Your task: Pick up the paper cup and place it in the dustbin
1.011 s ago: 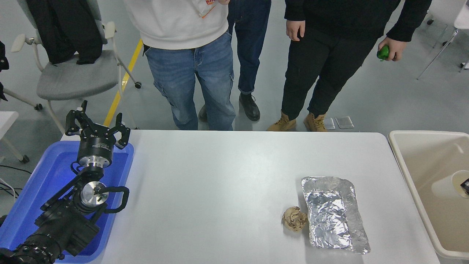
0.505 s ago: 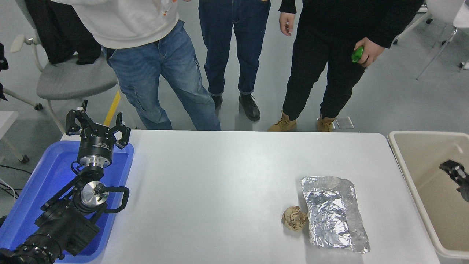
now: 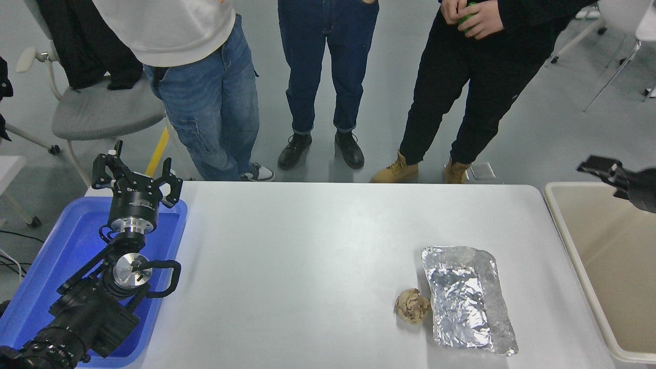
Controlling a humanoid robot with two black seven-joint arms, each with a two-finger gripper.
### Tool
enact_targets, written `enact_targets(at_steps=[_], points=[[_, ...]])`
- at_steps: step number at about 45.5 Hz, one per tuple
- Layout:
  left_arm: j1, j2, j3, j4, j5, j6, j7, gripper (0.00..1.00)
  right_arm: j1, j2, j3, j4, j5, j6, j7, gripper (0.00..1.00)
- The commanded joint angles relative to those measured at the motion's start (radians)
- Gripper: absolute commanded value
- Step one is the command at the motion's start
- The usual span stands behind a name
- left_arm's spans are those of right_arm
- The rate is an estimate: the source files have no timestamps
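Note:
The paper cup is not in view. The dustbin (image 3: 566, 241), a beige bin with a thick rim, stands off the table's right end, and the part of its inside that shows holds nothing. My right gripper (image 3: 603, 173) reaches in from the right edge, raised above the bin's far left corner, open and holding nothing. My left gripper (image 3: 136, 177) is parked at the lower left over a blue tray (image 3: 61, 256), open and empty.
A crumpled foil sheet (image 3: 466, 300) and a brown paper ball (image 3: 412, 306) lie on the white table (image 3: 307, 246) at the front right. Three people stand at the far side; one holds something green. A grey chair (image 3: 97, 107) stands at the back left.
My right gripper rose out of the bin and moved up to its far rim. The cup seen lying inside the bin one second ago no longer shows. The people shifted.

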Motion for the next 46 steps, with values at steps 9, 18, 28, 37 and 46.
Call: enact_targets(at_steps=[9,18,28,37,46], points=[[0.001,0.000,0.000,0.000,0.000,0.000,0.000,0.99,0.706,0.329,-0.351,0.492,0.022,0.288,0.001,1.00],[0.002,0.001,0.000,0.000,0.000,0.000,0.000,0.99,0.746,0.482,-0.305,0.521,0.268,0.485,0.001,1.00],[0.002,0.001,-0.001,0.000,0.000,0.000,0.000,0.99,0.795,0.659,-0.311,0.542,0.475,0.524,0.001,1.00],[0.002,0.001,-0.002,0.000,0.000,0.000,0.000,0.99,0.829,0.671,-0.324,0.581,0.478,0.552,-0.001,1.00],[0.002,0.001,-0.002,0.000,0.000,0.000,0.000,0.99,0.834,0.705,-0.325,0.578,0.486,0.552,0.001,1.00]])
